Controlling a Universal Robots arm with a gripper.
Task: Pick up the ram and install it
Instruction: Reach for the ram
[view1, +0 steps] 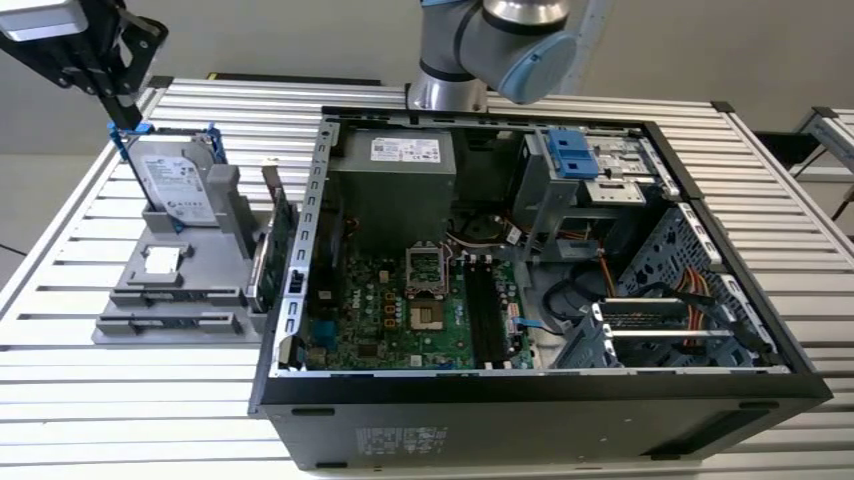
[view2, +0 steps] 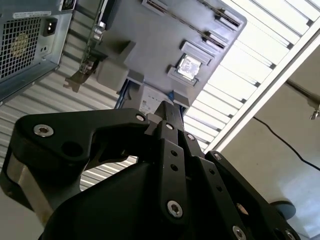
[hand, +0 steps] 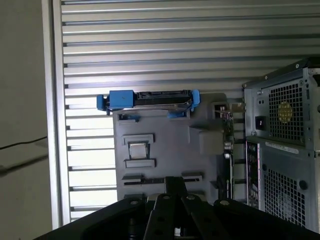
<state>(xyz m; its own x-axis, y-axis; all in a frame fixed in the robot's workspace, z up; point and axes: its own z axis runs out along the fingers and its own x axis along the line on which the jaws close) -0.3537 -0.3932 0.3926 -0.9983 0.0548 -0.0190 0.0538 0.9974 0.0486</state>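
Hovering with the black linkage gripper (view1: 124, 118) clenched empty above the silver blue-railed hard drive (view1: 176, 180) in the grey plastic fixture (view1: 160, 300); apparently starting out, pickup and installation pending.

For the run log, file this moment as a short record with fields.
gripper: at the exterior view's left, just over the hard drive's top corner; contact cannot be told
hard drive: upright in the grey holder, blue rails on
green card: upright between holder and case
computer case: lying open, motherboard exposed
ram: place cannot be told
table: slatted metal
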